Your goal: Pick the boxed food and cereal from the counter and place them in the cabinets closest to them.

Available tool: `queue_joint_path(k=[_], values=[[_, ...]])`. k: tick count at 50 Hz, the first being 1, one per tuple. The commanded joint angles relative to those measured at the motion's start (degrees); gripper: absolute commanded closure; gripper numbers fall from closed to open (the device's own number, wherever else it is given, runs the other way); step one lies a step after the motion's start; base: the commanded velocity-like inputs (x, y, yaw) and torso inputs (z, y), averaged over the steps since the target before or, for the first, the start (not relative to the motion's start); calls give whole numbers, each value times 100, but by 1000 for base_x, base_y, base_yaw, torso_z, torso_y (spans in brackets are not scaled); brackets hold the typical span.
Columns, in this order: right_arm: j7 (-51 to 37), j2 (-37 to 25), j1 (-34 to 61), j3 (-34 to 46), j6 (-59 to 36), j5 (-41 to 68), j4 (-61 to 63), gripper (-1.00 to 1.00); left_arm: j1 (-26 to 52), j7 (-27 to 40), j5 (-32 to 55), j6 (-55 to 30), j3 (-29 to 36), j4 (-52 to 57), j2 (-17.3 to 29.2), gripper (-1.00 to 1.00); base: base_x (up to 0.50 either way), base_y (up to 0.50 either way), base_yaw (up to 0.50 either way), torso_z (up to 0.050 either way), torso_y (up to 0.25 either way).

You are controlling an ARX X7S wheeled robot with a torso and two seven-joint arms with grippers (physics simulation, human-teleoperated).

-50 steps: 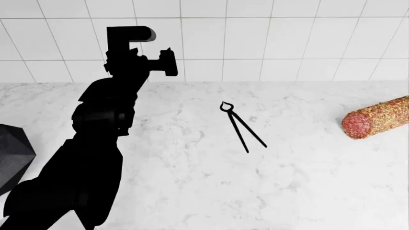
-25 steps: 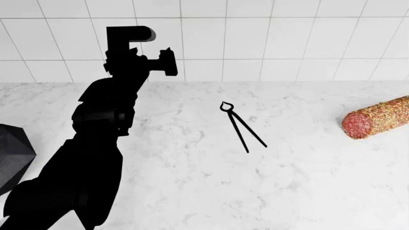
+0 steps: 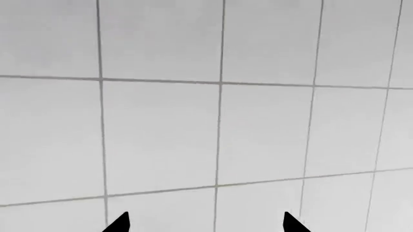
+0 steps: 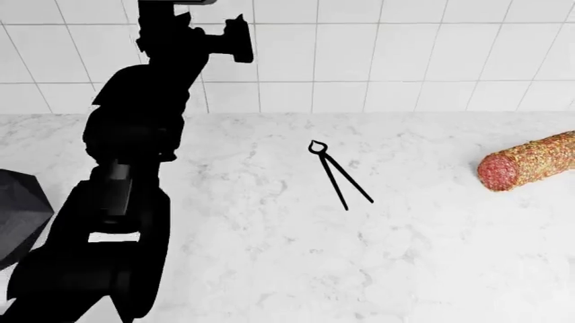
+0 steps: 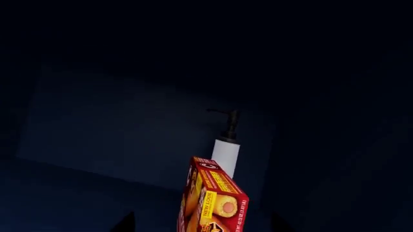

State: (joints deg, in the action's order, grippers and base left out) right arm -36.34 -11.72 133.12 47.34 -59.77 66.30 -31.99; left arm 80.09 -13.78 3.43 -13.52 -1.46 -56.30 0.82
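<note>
Arm lifted since a second ago: my left pincer [image 3: 205, 223] now sits higher against the white tiled wall [image 4: 404, 54], tips spread, nothing between them.

Marble-look bench [image 4: 269, 256] carries black tongs [image 4: 339, 175] at its middle; a salami [image 4: 526, 161] lies well off from the tongs, a dark angular object [image 4: 18, 215] on their other side. My right pincer [image 5: 203, 227] is open in front of the boxed food [image 5: 213, 200] in a dark space, close to a white pump bottle [image 5: 226, 150]; "NEW LOOK" reads on its side.
</note>
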Motion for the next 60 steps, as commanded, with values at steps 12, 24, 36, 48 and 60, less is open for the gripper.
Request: queue_joint_path(k=[12, 24, 36, 48, 60], values=[[-500, -575, -978, -437, -222, 495, 1857, -100, -963, 750, 576, -3168, 354, 5318, 227, -100, -500, 2, 0, 0, 0], [-1057, -915, -1859, -598, -198, 946, 3254, -100, -1191, 852, 773, -3458, 447, 5979, 297, -100, -502, -129, 0, 0, 0], [-1556, -1295, -2927, -736, 132, 1170, 4460, -100, -1627, 918, 1040, -3620, 372, 6617, 412, -100, -502, -161, 0, 0, 0], [-2083, -2157, -4565, -880, 757, 1012, 6251, -100, -3027, 883, 1639, -4112, 189, 8753, 501, -100, -501, -113, 0, 0, 0], [-1489, -3005, -6972, -551, 2260, -705, 7090, -100, -3988, 1031, 1628, -3551, 23, 9434, 597, -100, -502, -133, 0, 0, 0]])
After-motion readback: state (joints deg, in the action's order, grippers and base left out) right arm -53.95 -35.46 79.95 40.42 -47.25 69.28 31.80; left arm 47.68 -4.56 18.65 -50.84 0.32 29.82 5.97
